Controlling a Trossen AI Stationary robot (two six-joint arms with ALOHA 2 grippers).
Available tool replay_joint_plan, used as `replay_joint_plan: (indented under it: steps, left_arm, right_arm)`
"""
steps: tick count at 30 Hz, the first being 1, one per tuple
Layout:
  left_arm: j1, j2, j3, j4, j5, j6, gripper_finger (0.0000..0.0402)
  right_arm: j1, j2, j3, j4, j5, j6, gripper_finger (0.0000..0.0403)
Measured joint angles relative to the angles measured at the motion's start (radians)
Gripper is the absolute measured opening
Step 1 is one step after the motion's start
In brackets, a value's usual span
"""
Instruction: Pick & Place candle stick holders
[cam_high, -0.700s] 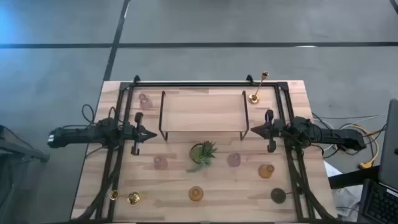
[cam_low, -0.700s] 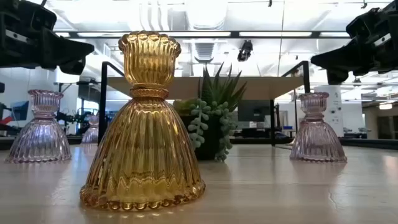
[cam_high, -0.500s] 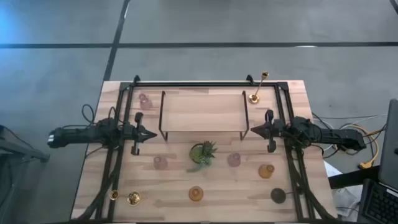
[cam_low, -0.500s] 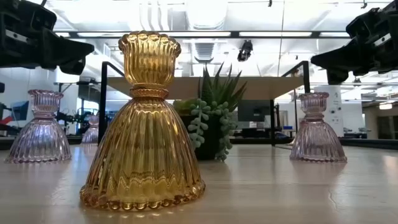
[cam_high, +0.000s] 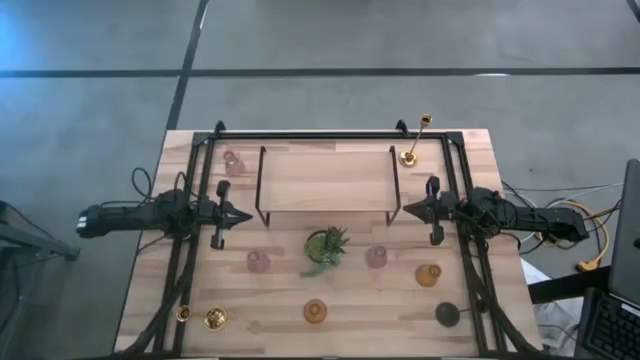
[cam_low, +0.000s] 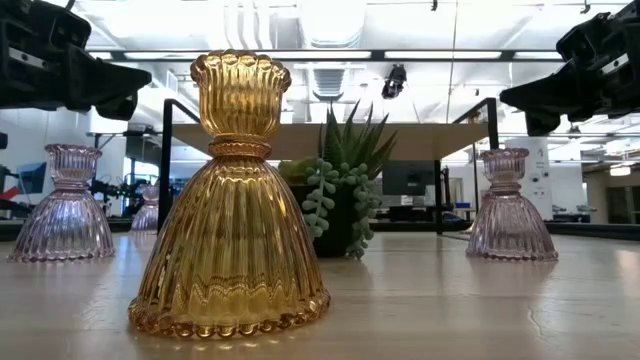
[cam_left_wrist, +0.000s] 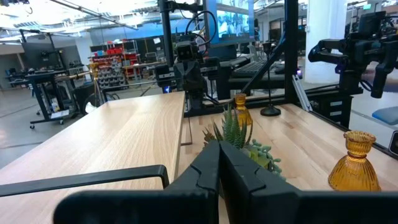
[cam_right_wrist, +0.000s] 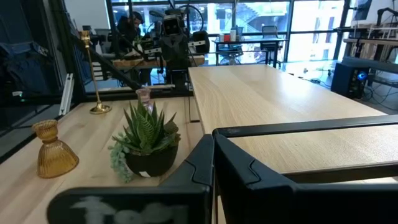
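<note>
so: my left gripper (cam_high: 243, 213) and right gripper (cam_high: 408, 210) both pinched together, empty, flanking the shelf | amber glass holder (cam_high: 315, 312) at front edge | ribbed glass, slick, breakable; take the narrow neck

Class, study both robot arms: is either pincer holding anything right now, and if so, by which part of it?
Nothing is held. The left pincer and right pincer are both shut on nothing, hovering at the table's sides, apart from every candle holder.
</note>
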Motion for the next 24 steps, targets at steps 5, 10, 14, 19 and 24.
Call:
replay_joint_plan:
  steps: [5,10,14,19,24]
  left_arm:
    - [0.000,0.000,0.000,0.000,0.000,0.000,0.0012]
    - [0.000,0.000,0.000,0.000,0.000,0.000,0.0012]
    - [0.000,0.000,0.000,0.000,0.000,0.000,0.0012]
    - [0.000,0.000,0.000,0.000,0.000,0.000,0.0012]
    - [0.000,0.000,0.000,0.000,0.000,0.000,0.0012]
  right_arm:
    - [0.000,0.000,0.000,0.000,0.000,0.000,0.0008]
    - [0.000,0.000,0.000,0.000,0.000,0.000,0.0008]
    - [0.000,0.000,0.000,0.000,0.000,0.000,0.0008]
    - [0.000,0.000,0.000,0.007,0.022,0.000,0.0008]
    - [0.000,0.000,0.000,0.101,0.034,0.001,0.0008]
